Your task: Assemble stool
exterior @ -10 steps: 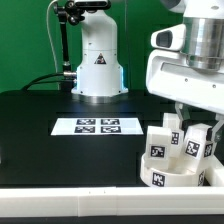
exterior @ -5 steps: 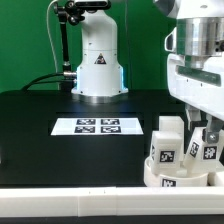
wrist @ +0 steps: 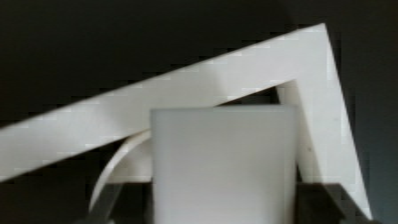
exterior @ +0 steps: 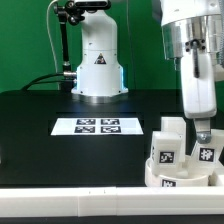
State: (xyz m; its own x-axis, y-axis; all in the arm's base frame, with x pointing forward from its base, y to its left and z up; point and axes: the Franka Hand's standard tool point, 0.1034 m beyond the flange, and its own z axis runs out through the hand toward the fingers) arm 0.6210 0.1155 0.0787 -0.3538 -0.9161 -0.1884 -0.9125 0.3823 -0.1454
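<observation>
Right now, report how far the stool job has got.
Done: three legs stand on the seat, two upright toward the exterior view's left and one, tilted, toward its right. In hand: the end effector is down at the right-hand leg; the wrist view shows a white block between its fingers, but whether they grip it cannot be told. Left: whether these three are fully fixed cannot be told.

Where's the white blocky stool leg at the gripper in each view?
Exterior view: white blocky plastic leg under the gripper, far right, standing on the round white seat.
Wrist view: same leg fills the centre, between the fingers.
Shared landmark: the long white edge rail.
</observation>
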